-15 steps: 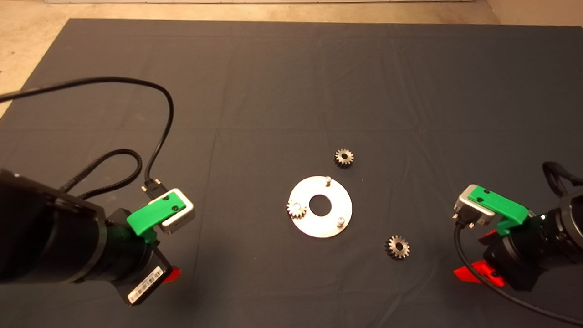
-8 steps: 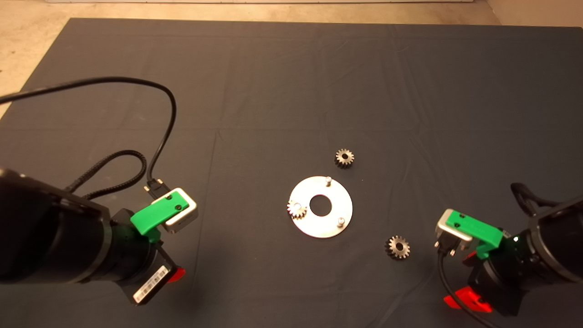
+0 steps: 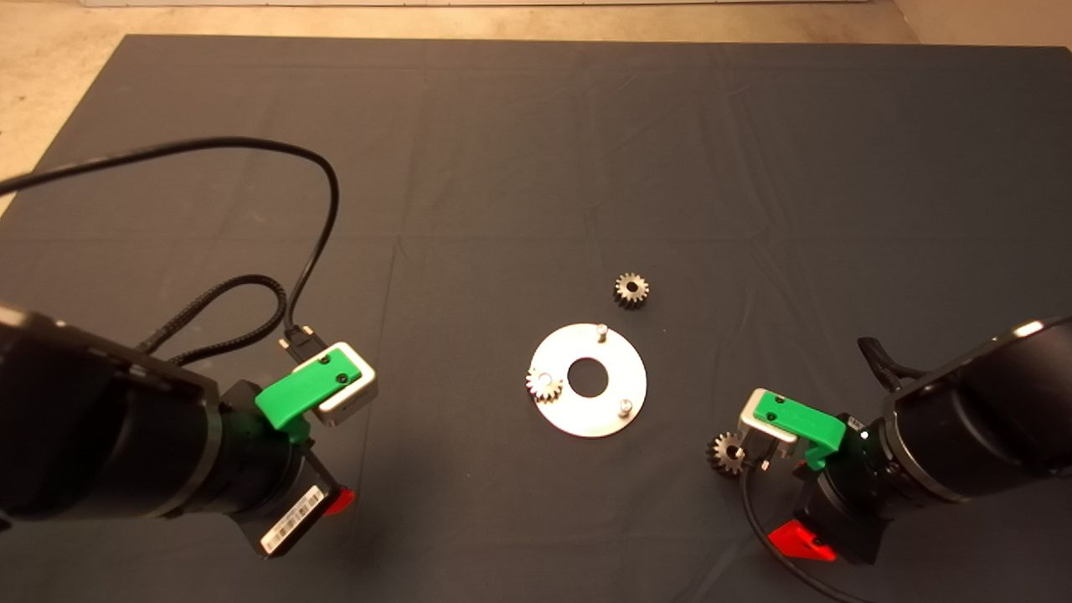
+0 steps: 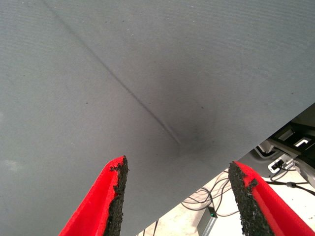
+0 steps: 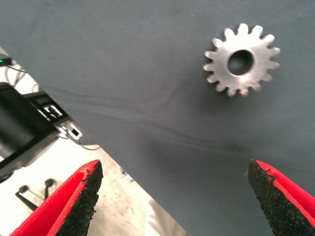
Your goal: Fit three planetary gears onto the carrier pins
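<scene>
The silver carrier disc (image 3: 615,377) lies mid-mat with its carrier pins upright. One planetary gear (image 3: 544,385) sits on the left pin, while the far pin (image 3: 600,330) and the near-right pin (image 3: 625,407) are bare. A second gear (image 3: 631,290) lies loose on the mat beyond the disc. The third gear (image 3: 725,452) (image 5: 241,60) lies to the disc's lower right, its edge under the right wrist camera housing. My right gripper (image 5: 174,206) is open just short of it, nothing between its fingers. My left gripper (image 4: 179,201) is open over bare mat at the lower left.
A black cable (image 3: 318,218) loops from the left arm across the mat's left half. The mat's front edge shows in both wrist views, with floor, cables and equipment beyond it. A crease (image 4: 133,96) runs across the mat under the left gripper.
The right arm has swung left and nearer the front edge, reaching the lower-right gear. The left arm has crept slightly right. Gears and disc have not moved.
</scene>
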You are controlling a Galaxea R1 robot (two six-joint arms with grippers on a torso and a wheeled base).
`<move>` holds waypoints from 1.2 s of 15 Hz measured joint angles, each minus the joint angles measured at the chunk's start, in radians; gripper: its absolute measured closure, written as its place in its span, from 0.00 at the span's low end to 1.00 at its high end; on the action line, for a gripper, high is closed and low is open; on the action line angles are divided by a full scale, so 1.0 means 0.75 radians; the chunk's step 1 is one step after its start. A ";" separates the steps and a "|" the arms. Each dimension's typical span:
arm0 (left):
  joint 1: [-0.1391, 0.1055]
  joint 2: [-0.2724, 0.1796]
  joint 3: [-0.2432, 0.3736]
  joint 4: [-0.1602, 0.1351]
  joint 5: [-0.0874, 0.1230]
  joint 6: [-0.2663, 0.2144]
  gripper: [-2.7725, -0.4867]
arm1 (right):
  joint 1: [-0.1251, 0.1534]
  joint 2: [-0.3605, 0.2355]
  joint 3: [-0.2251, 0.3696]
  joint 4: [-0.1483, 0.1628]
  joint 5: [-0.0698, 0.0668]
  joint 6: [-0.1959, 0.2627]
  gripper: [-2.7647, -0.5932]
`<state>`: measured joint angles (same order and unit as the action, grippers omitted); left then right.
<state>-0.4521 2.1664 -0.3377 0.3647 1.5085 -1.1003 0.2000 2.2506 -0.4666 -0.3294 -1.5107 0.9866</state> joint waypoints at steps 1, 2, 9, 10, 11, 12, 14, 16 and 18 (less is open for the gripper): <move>0.000 0.000 0.000 0.000 0.000 0.000 0.63 | 0.000 0.008 -0.004 -0.003 -0.020 -0.011 0.27; 0.000 -0.001 0.000 0.000 0.000 0.000 0.63 | 0.000 0.017 -0.009 -0.009 -0.021 -0.024 0.27; 0.000 0.000 0.000 0.000 0.000 0.000 0.63 | 0.000 0.021 -0.035 -0.063 -0.025 -0.109 0.27; 0.000 -0.001 0.000 0.000 0.000 0.000 0.63 | 0.000 0.021 -0.043 -0.082 -0.026 -0.131 0.27; 0.000 -0.001 0.000 0.000 0.000 0.000 0.63 | 0.000 0.022 -0.054 -0.099 -0.025 -0.151 0.27; 0.000 -0.003 0.000 0.000 -0.001 0.000 0.63 | 0.000 0.026 -0.070 -0.114 -0.026 -0.169 0.27; 0.000 -0.007 0.000 0.000 0.000 0.000 0.63 | -0.001 0.041 -0.107 -0.142 -0.026 -0.209 0.27; 0.000 -0.008 0.000 0.000 -0.001 0.000 0.63 | -0.006 0.054 -0.141 -0.162 -0.025 -0.249 0.27; 0.000 -0.009 0.000 0.000 0.000 0.000 0.63 | -0.036 0.057 -0.173 -0.173 -0.026 -0.289 0.27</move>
<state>-0.4521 2.1593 -0.3377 0.3647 1.5085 -1.1002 0.1731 2.2933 -0.5965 -0.4594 -1.5302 0.7699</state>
